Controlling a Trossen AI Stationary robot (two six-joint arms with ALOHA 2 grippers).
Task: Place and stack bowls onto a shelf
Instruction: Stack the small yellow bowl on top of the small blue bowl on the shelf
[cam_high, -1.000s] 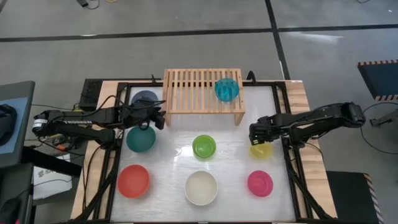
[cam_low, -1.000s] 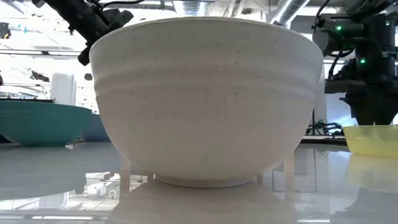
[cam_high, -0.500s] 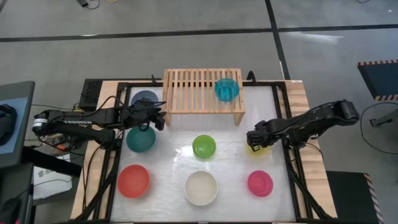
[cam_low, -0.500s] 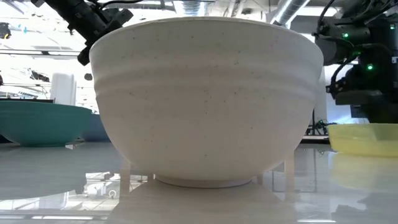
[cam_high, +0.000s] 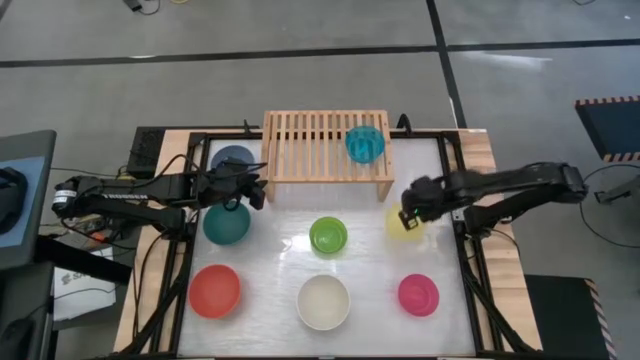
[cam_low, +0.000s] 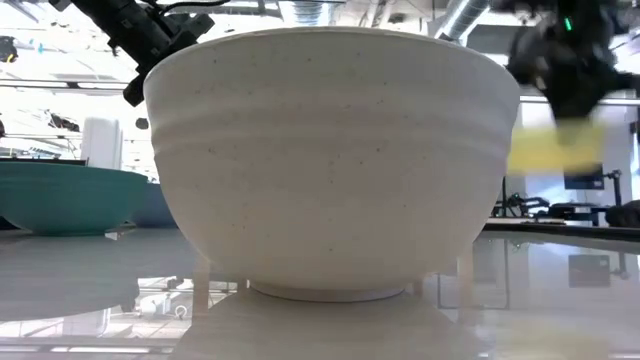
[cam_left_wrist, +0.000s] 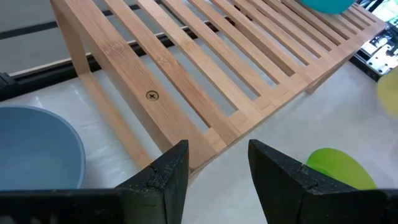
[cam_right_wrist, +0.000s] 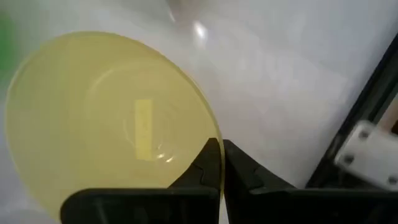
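With the table's center as hub in the high view, the shelf (cam_high: 327, 147) sits at 12 o'clock bearing 1 bowl (cam_high: 365, 143) at its right end, another bowl (cam_high: 324, 302) lying at 6.

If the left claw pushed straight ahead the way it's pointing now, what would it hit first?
Most likely the shelf. The left claw is open, and the wrist view shows the shelf's front edge and slats directly ahead of it. The green bowl sits off to one side of that line. Depth is hard to judge.
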